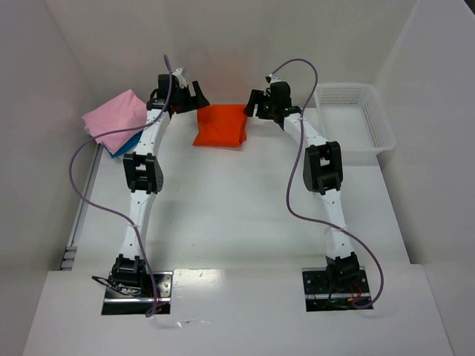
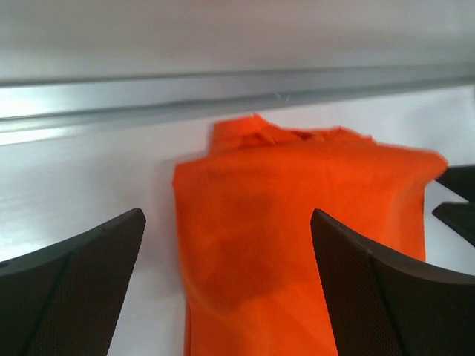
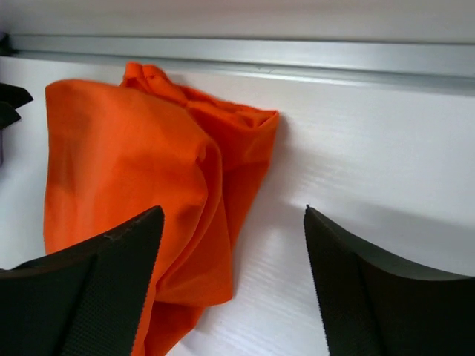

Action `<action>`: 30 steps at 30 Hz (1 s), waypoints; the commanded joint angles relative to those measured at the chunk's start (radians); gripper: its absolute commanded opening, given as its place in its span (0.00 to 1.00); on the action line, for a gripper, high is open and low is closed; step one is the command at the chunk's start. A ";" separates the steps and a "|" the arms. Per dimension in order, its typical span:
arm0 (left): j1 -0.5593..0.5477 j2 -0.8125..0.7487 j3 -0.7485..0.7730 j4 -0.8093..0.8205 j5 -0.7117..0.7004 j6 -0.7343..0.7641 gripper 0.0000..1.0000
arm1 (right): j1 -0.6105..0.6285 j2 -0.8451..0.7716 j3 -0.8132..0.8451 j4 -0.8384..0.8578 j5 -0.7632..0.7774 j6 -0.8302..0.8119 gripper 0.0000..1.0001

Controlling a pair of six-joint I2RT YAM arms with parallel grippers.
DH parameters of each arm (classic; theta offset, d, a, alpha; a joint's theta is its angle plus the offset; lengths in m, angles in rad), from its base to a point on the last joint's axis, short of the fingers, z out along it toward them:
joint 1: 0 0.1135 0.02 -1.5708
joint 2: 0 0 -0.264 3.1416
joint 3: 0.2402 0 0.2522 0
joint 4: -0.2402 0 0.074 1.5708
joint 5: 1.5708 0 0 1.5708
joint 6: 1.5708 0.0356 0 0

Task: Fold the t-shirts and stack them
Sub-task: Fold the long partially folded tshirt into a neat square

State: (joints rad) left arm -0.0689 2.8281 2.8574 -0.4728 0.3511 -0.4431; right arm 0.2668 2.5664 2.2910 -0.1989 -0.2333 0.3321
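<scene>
**Orange fold looks done; stacking next**

The orange t-shirt lies folded at the tabletop's far middle, between the left gripper and the right gripper, both with jaws apart and empty. Likely next: grasp it and carry it onto the pink t-shirt, far left

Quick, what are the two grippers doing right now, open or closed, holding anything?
Left gripper: open, holding nothing; the orange t-shirt lies just ahead of it.
Right gripper: open, holding nothing, at the same shirt.
</scene>
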 commanded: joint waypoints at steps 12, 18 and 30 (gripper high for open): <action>-0.089 -0.311 -0.478 -0.110 -0.077 0.146 1.00 | 0.117 -0.175 -0.268 0.075 -0.081 0.010 0.75; -0.091 -0.343 -0.564 -0.066 -0.066 0.122 1.00 | 0.117 -0.175 -0.317 0.084 -0.061 0.022 0.61; -0.077 -0.545 -0.913 0.031 -0.097 0.142 1.00 | 0.117 -0.219 -0.370 0.044 -0.072 0.062 0.75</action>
State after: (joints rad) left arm -0.1619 2.3989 2.0346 -0.5014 0.2558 -0.3157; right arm 0.3882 2.4439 1.9556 -0.1688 -0.3004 0.3813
